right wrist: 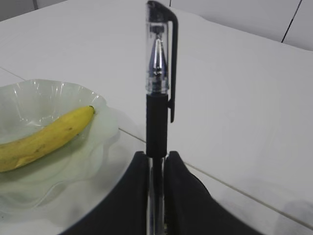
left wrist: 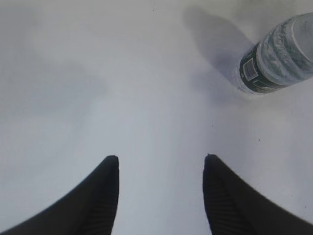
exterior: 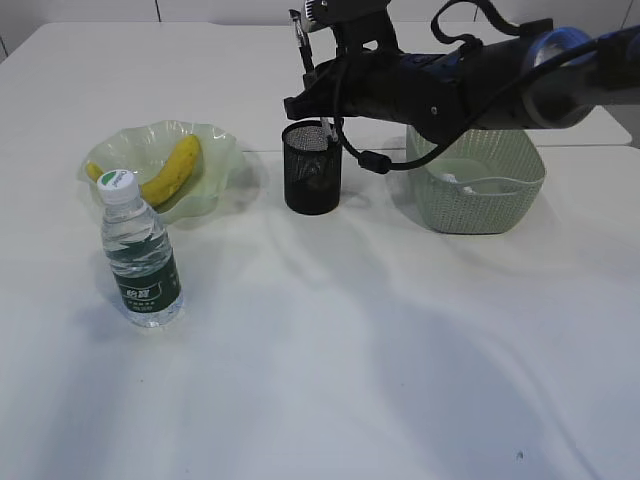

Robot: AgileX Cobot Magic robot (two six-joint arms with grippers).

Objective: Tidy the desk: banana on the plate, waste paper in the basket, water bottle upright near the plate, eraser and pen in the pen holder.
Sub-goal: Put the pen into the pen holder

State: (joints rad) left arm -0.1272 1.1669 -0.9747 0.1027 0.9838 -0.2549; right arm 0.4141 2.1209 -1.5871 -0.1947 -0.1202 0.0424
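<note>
The banana (exterior: pixel 175 168) lies in the pale-green plate (exterior: pixel 215 140) at the left. The water bottle (exterior: pixel 140 255) stands upright in front of the plate. My right gripper (right wrist: pixel 156 155) is shut on a black pen (right wrist: pixel 157 73) and holds it upright. In the exterior view it (exterior: pixel 312 95) hangs over the black mesh pen holder (exterior: pixel 311 170), and the pen's (exterior: pixel 300 40) lower end is at the holder's rim. White paper (exterior: pixel 470 182) shows inside the sage-green basket (exterior: pixel 480 205). My left gripper (left wrist: pixel 161 159) is open and empty over bare desk, near the bottle (left wrist: pixel 279 54). The eraser is out of view.
The right arm (exterior: pixel 470 90) stretches from the right across the basket to the pen holder. The banana (right wrist: pixel 44 139) and plate (right wrist: pixel 29 98) show left of the pen in the right wrist view. The white desk (exterior: pixel 350 350) spreads in front.
</note>
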